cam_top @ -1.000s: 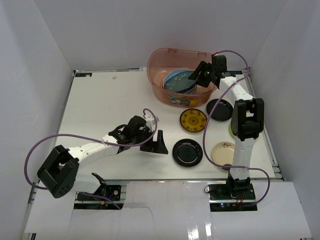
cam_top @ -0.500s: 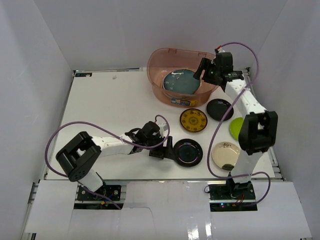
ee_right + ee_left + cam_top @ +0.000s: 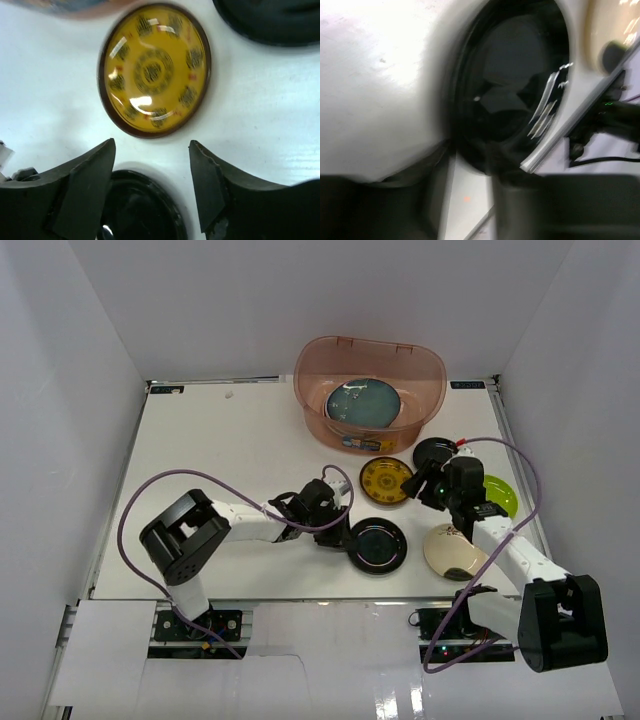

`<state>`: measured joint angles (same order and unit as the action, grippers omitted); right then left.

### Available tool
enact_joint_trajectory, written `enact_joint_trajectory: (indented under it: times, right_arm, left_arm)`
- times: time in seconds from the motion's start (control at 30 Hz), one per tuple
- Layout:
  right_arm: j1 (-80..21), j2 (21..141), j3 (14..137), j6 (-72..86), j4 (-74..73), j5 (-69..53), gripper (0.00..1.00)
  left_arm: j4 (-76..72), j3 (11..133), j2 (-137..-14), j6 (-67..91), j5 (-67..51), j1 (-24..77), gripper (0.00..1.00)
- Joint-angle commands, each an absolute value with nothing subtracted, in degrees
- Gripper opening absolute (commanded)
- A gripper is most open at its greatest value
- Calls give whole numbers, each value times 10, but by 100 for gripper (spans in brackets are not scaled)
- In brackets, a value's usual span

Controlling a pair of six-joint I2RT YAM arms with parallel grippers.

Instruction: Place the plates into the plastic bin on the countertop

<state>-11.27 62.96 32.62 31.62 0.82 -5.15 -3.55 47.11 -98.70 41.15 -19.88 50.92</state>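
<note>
We saw the right fingers (image 3: 85,185) apart, the yellow-black patterned plate (image 3: 155,70) lying on the surface (image 3: 220,450) just beyond their tips. The left fingers (image 3: 338,533) sat at the rim of a glossy black plate (image 3: 376,545); through the blur we could not tell their spacing.

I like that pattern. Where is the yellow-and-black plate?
Top view: the yellow-and-black plate lies right of middle, just in front of the plastic bin.

White walls (image 3: 60,390) enclose the work area on the left, rear and right. A small dark tag (image 3: 166,389) lies at the far left corner, and a similar tag (image 3: 467,384) at the far right. A faint grey mark (image 3: 230,395) sits near the left tag. A glossy white sheet (image 3: 330,665) covers the near edge.
</note>
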Motion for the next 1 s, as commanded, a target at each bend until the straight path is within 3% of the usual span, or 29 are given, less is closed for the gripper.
enact_joint_trajectory:
  times: [0.0,0.13,0.37,0.6,0.63,0.67,0.73,0.77,0.97]
  right_arm:
    - [-103,636,302,354,90,-83,68]
    - [-91,692,294,375,124,-101,70]
    - [-73,771,272,411,199,-104,70]
    - [-71,837,267,431,236,-114,60]
    - [-71,847,266,432,243,-116,55]
    - [-71,852,265,439,249,-120,40]
    - [-71,861,263,441,258,-127,24]
    - [-71,858,260,446,258,-127,10]
    - [-74,768,206,441,258,-148,8]
  left_arm:
    - [-29,480,-1012,400,-173,513,34]
    - [-15,476,-1009,397,-145,513,0]
    - [53,447,-918,377,-88,513,0]
    - [166,503,-740,361,-24,483,0]
    - [180,536,-734,359,-21,463,0]
    - [183,554,-732,354,-20,451,0]
    - [189,615,-750,340,-34,401,0]
    - [188,637,-762,340,-54,383,0]
    - [176,851,-880,331,-98,337,0]
